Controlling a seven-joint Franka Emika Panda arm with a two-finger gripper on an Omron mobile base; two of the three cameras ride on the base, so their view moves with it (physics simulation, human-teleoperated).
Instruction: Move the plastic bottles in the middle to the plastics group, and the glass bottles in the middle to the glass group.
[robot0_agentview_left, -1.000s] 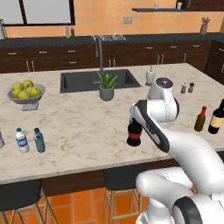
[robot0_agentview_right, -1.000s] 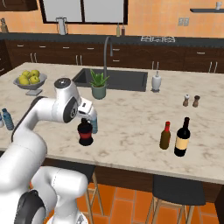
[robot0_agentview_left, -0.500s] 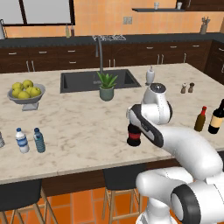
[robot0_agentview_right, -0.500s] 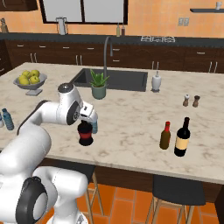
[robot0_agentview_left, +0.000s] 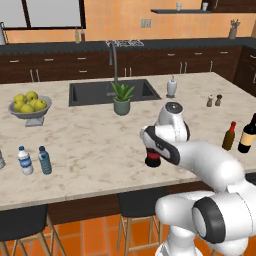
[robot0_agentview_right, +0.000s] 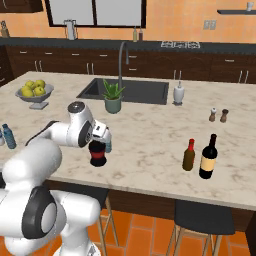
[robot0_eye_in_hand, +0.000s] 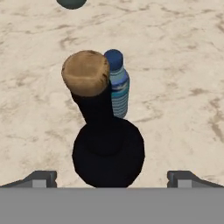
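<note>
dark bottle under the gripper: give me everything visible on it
The dark bottle is near-black with a bulbous body, a narrow neck and a tan cork-like top; the right base view shows a red band low on it. It stands upright on the marble counter, between the fingertips of the open gripper, ungripped. A small blue-capped plastic bottle stands just behind.

Orange walls (robot0_agentview_left: 115, 17), dark wood cabinets (robot0_agentview_left: 50, 72), marble island (robot0_agentview_left: 90, 145) — dark stools (robot0_agentview_right: 200, 220) on orange tile floor (robot0_agentview_right: 145, 235).

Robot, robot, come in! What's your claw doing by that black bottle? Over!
Gripper open, above the black bottle, not gripping. Small blue plastic bottle standing right behind it, close. Glass group off to the right.
</note>
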